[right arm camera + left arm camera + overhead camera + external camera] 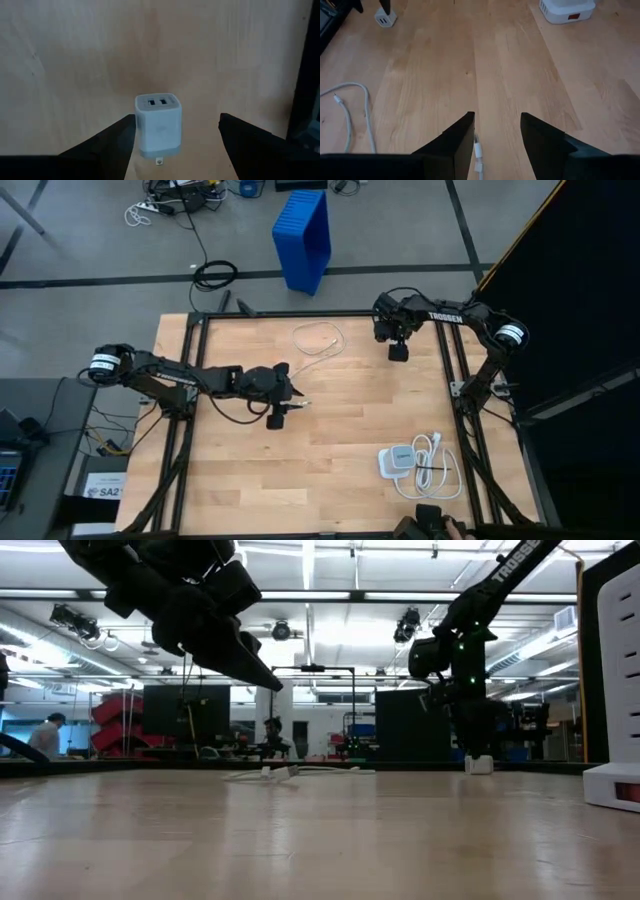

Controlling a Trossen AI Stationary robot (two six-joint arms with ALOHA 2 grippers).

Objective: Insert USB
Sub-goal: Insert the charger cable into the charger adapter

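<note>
The USB cable [318, 338] is a thin white loop lying flat on the wood near the far edge. It also shows in the low view [300, 772] and in the left wrist view [350, 107]. My left gripper [288, 398] hangs open above the table's middle [262, 675]. A small white plug [478, 150] shows between its fingers. My right gripper [175, 132] is open near the far right, straight above a white charger cube [159, 125]. The cube lies on the table [398, 352] with its two ports facing sideways, and one finger stands on each side of it. My left gripper is open with the white plug [478, 150] showing close by the inner side of one finger [462, 142]. That finger does not touch the plug; the plug lies on the wood below. My right gripper touches nothing that I can see.
A flat white socket block [398, 460] with its thick white cord [442, 465] lies at the near right, and it also shows in the left wrist view [567, 10]. Black frame rails [190, 380] run along the table's sides. A blue bin [303, 235] stands on the floor beyond the far edge.
</note>
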